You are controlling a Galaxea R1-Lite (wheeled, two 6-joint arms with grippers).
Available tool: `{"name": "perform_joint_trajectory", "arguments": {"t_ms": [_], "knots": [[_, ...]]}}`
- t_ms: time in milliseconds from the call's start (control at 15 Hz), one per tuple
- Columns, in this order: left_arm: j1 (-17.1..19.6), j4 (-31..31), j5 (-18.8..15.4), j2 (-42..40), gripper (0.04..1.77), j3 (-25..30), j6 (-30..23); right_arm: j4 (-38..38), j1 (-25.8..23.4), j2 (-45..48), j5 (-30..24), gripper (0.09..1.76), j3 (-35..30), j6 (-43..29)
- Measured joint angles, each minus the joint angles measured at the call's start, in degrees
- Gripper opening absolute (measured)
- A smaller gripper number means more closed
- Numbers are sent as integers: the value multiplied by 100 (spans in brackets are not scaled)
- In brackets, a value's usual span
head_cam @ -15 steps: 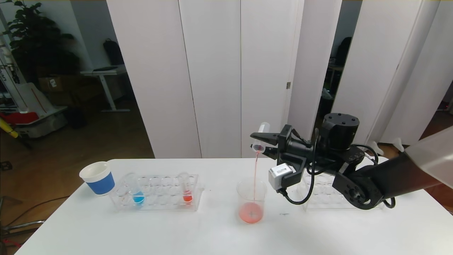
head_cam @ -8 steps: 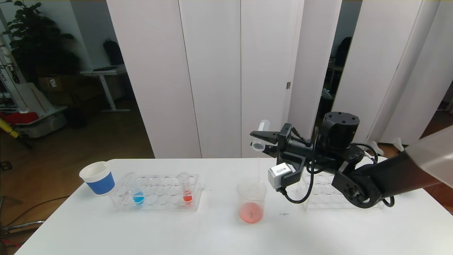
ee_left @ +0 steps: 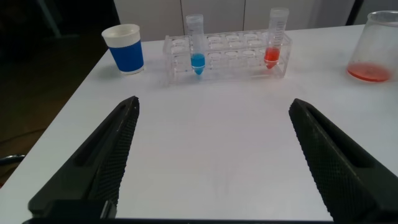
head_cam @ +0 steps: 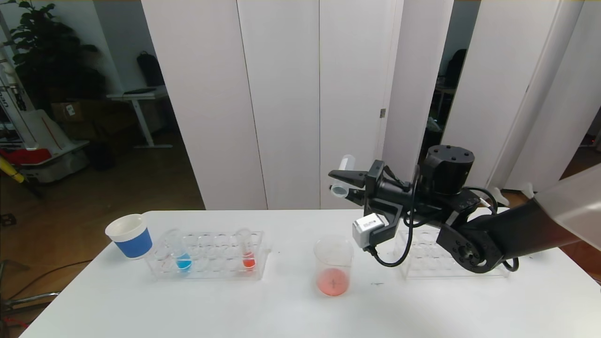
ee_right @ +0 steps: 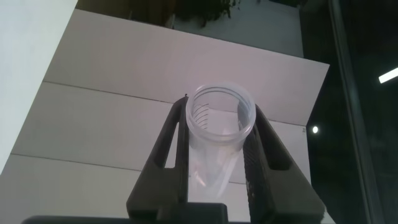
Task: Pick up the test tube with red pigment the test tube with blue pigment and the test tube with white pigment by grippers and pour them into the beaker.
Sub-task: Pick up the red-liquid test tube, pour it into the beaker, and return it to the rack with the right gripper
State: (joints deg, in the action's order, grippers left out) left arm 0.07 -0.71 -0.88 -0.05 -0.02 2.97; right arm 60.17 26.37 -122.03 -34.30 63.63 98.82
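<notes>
My right gripper point(head_cam: 339, 180) is shut on an emptied clear test tube point(head_cam: 342, 174), held tilted with its mouth down, high above the beaker point(head_cam: 333, 256). In the right wrist view the tube point(ee_right: 221, 134) sits between the fingers with no liquid in it. The beaker holds red liquid at its bottom and also shows in the left wrist view point(ee_left: 380, 31). The test tube with blue pigment point(head_cam: 181, 256) point(ee_left: 197, 46) and a red-orange tube point(head_cam: 247, 253) point(ee_left: 275, 37) stand in the left rack point(head_cam: 206, 270). The test tube with white pigment is out of view. My left gripper point(ee_left: 214, 104) is open over bare table.
A white paper cup with a blue band point(head_cam: 130, 236) point(ee_left: 126, 48) stands left of the left rack. A second clear rack point(head_cam: 436, 265) stands at the right, partly behind my right arm. The table's front half is bare white.
The red stream from the held tube into the beaker has stopped and the tube is empty. My right gripper has risen slightly and shifted left.
</notes>
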Motion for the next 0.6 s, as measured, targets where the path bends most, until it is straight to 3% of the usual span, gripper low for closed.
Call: {"name": "perform_joint_trajectory", "arguments": {"t_ms": [267,600], "knots": [[0,0,0,-2,172,0,0,-20,23,4,162,58,34,-295],[-2,0,0,-2,172,2,0,27,149,63,984,58,34,-1202]]}}
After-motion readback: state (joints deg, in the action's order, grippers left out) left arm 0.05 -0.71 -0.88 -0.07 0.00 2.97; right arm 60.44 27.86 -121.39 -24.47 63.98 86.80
